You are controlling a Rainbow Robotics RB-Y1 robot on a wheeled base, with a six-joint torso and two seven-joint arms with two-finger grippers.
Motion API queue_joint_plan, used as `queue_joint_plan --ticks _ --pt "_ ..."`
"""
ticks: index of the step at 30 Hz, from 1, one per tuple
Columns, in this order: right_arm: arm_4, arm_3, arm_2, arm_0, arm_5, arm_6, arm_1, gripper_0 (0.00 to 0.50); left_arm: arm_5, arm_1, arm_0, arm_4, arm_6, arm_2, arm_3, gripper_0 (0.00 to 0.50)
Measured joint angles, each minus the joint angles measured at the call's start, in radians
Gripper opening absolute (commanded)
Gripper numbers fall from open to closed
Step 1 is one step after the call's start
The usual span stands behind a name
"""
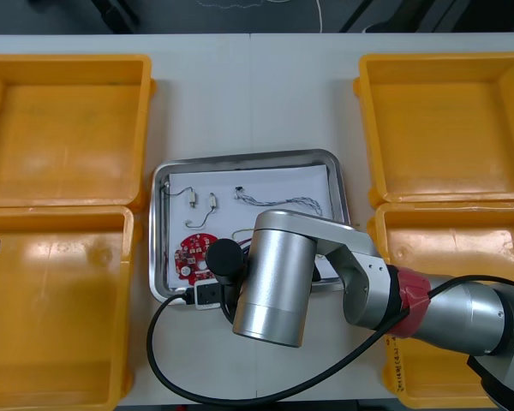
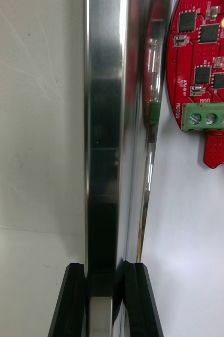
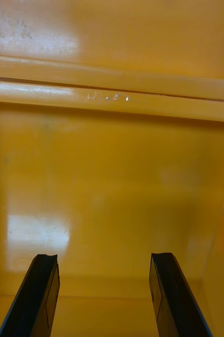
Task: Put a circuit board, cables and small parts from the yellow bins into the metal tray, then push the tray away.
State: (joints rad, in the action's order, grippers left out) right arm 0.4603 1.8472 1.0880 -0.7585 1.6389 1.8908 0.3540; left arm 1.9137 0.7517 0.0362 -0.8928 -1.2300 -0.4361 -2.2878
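The metal tray (image 1: pixel 244 159), white inside, lies between the yellow bins. In it are a round red circuit board (image 1: pixel 193 254), thin cables (image 1: pixel 283 202) and two small metal parts (image 1: pixel 191 195). My right arm reaches over the tray's near edge. In the right wrist view my right gripper (image 2: pixel 105 295) is shut on the tray's shiny rim (image 2: pixel 104 131), one finger on each side, with the circuit board (image 2: pixel 206 79) just inside the rim. My left gripper (image 3: pixel 104 295) hangs open over the bare floor of a yellow bin (image 3: pixel 112 184), holding nothing.
Two empty yellow bins stand on the left (image 1: pixel 64 128) (image 1: pixel 56 308) and two on the right (image 1: pixel 445 128) (image 1: pixel 454 240). Bare table (image 1: pixel 253 94) runs beyond the tray's far edge. The right arm's black cable (image 1: pixel 158 364) loops over the table's near edge.
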Motion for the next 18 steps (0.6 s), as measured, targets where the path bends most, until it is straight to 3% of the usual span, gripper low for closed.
queue_joint_plan --ticks 18 --pt "0.019 0.000 -0.032 -0.015 0.057 -0.007 -0.002 0.000 0.000 0.000 0.000 0.000 0.000 0.000 0.000 0.500"
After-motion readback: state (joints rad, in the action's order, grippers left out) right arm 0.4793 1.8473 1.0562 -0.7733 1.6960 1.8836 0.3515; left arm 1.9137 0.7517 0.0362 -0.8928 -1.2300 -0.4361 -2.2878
